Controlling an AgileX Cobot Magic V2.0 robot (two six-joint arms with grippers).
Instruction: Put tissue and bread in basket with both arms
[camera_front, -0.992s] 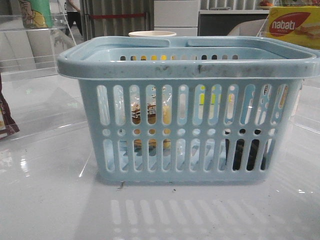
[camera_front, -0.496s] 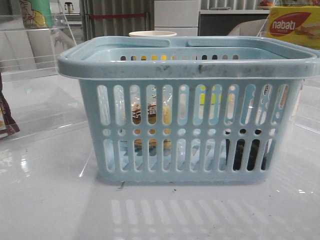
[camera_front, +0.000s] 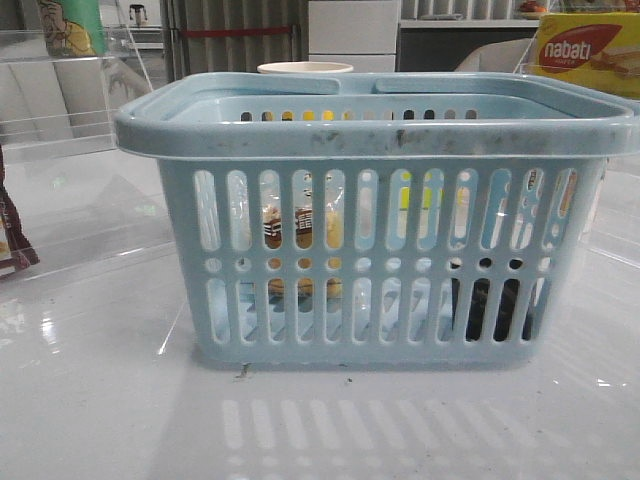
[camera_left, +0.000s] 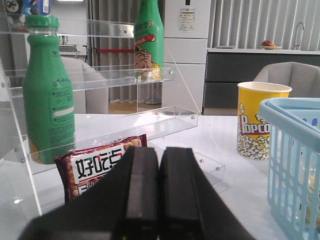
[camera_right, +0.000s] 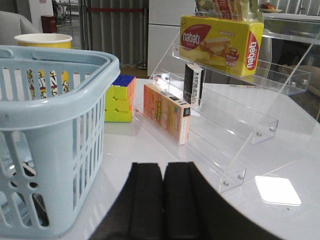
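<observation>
Bread (camera_front: 300, 225) and tissue (camera_front: 490, 310) inside basket (camera_front: 370, 135), both arms' jaws clenched empty.

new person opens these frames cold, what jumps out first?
The light-blue basket fills the middle of the front view, smudged along its rim. Through its slots the bread packet shows at left and the dark tissue pack low at right, so both look to be inside already. Both hands are shut and empty: the left hand before a brown snack packet and green bottle, the right hand beside the basket near the nabati box.
</observation>
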